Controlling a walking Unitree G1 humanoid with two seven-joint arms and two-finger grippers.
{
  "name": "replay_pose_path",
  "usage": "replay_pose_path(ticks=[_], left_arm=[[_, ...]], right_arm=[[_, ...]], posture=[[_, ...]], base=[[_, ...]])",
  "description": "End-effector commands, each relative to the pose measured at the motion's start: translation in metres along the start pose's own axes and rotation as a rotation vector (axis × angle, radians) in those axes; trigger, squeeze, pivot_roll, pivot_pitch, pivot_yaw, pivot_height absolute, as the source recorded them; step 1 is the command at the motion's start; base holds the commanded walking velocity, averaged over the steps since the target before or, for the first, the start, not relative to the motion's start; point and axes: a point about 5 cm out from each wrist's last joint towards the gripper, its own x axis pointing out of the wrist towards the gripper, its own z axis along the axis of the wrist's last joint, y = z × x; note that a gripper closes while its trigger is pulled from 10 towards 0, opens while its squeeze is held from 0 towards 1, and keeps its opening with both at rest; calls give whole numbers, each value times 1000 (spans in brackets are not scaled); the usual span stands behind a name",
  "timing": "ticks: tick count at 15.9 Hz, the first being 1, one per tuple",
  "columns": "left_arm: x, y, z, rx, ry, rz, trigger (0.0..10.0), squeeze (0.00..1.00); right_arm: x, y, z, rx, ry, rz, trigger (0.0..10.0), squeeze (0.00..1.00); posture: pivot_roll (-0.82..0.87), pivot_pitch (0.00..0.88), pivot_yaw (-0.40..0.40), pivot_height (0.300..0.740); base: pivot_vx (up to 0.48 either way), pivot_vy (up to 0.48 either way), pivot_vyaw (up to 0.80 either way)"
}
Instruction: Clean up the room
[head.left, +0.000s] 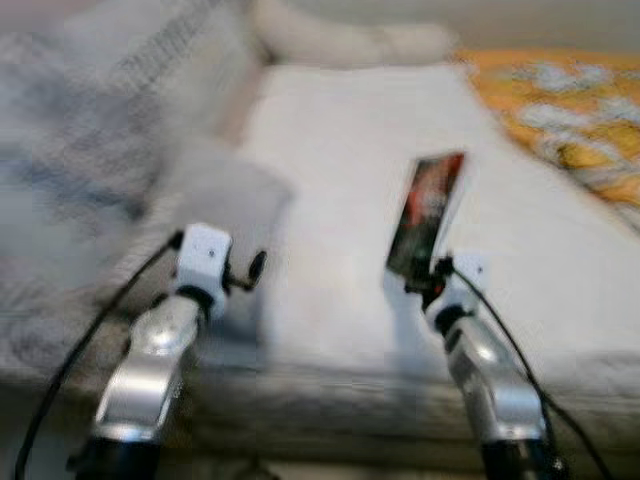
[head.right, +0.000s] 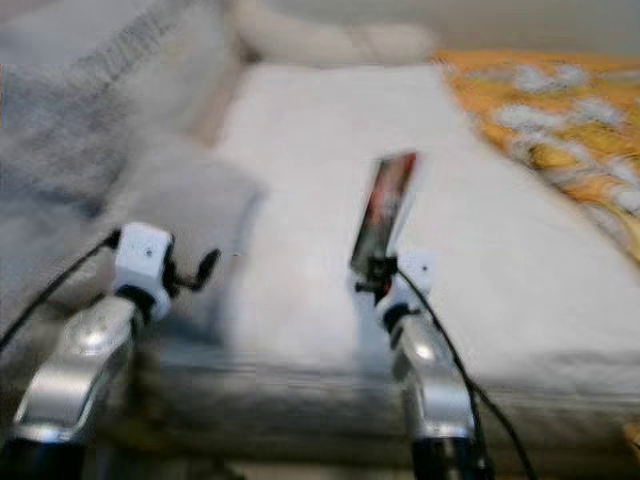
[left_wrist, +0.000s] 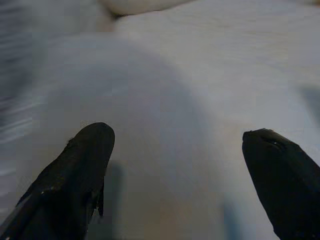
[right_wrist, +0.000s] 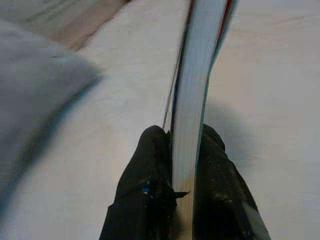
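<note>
- While our right gripper (right_wrist: 182, 150) pinches a thin book (head.left: 428, 212) by its lower edge, the book stands nearly upright above the white bed (head.left: 350, 150), close to the bed's near edge and somewhat toward its right side.
- We see the book's cover as dark with red and pale patches; the head views are too blurred to make out a picture on it.
- From the right wrist view we look along the white page block (right_wrist: 197, 90), with a thin red and teal cover edge on one side and our two black fingers (right_wrist: 145, 170) pressed against either face.
- We cannot read any title, brand or writing on the cover.
- Our left gripper (left_wrist: 175, 165) hovers over the near left part of the bed, its fingers spread wide apart with nothing between them.
- Just beyond that gripper lies a pale grey pillow (head.left: 225, 195), and a grey patterned blanket (head.left: 90, 150) is heaped along the bed's left edge.
- At the bed's far edge lies a cream-coloured roll of bedding (head.left: 340, 40).
- Along the right edge we see an orange cover with a white pattern (head.left: 570, 100).
- Black cables (head.left: 90, 335) run along both silver arms.
</note>
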Motion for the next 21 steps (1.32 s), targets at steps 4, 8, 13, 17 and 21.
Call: replay_pose_path(ticks=[4,8,13,17,21], left_arm=[[5,-4,11,-32,-45,7,10000,827],[7,-6,13,-49,-62,-5,10000,816],[5,-13,15,-72,-94,-90,10000,800],[8,-15,18,-69,-111,-100,10000,651],[6,-10,16,-98,-120,-66,10000,659]], right_arm=[[3,-4,18,8,-63,17,10000,0],[5,-10,23,7,-67,13,10000,0],[5,-8,24,38,-21,90,10000,0],[7,-14,29,9,-8,90,10000,0],[1,-15,27,18,-26,56,10000,0]], posture=[[21,0,12,740],[17,0,16,740],[10,0,27,740],[2,0,30,740],[1,0,24,740]], base=[[0,-318,0],[0,0,0],[0,0,0],[0,0,0],[136,0,0]])
